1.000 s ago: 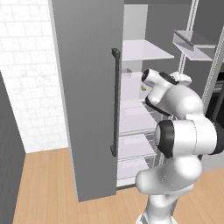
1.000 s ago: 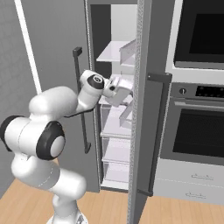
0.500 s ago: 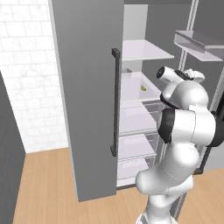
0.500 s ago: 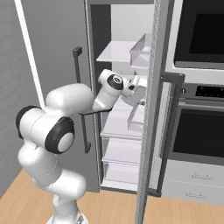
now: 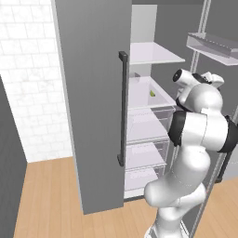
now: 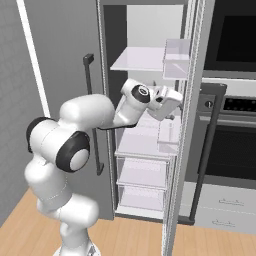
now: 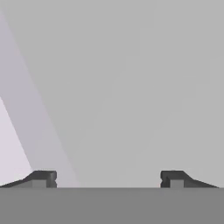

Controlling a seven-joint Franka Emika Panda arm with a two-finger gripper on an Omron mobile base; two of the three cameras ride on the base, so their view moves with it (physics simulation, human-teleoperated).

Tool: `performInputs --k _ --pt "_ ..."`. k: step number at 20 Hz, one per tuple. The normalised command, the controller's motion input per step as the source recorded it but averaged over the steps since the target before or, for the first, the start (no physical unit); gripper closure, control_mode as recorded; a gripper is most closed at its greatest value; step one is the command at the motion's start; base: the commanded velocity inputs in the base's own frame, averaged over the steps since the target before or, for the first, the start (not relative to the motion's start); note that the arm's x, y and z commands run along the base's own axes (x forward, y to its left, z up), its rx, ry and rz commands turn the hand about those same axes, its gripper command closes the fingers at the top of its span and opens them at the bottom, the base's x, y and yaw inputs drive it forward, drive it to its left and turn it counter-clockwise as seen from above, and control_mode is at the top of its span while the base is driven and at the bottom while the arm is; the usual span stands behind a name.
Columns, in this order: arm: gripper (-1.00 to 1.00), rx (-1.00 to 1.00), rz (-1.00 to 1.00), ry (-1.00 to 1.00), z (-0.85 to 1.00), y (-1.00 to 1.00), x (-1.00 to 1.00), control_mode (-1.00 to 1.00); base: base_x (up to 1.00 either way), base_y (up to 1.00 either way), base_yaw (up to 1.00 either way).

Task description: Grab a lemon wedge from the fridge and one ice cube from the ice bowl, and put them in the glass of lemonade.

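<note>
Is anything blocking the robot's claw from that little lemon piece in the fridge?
Nothing visible does. The lemon wedge lies alone on a white shelf of the open fridge; the open gripper is beside that shelf.

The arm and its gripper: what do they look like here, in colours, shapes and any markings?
The arm is glossy white with rounded, bulbous links and dark grey to black bands and round caps at the joints. No cables or lettering can be made out. The gripper ends in two small, dark grey, blocky finger tips; its white hand body shows in the right base view.
</note>
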Motion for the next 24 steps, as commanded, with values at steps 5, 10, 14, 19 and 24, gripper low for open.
performInputs --k 5,10,14,19,24 --pt "-1.0 0.0 0.0 0.0 0.12 0.28 -0.15 -1.0 0.0 0.0 0.0" --pt "-1.0 0.0 0.07 0.0 0.23 0.98 -0.33 -1.0 0.0 0.0 0.0" --pt "-1.0 0.13 0.14 0.0 0.02 0.85 -0.59 -1.0 0.0 0.0 0.0" --pt "-1.0 0.46 0.21 0.0 -0.27 0.48 -0.54 -1.0 0.0 0.0 0.0" --pt "-1.0 0.46 0.3 0.0 0.15 0.52 -0.22 -1.0 0.0 0.0 0.0"
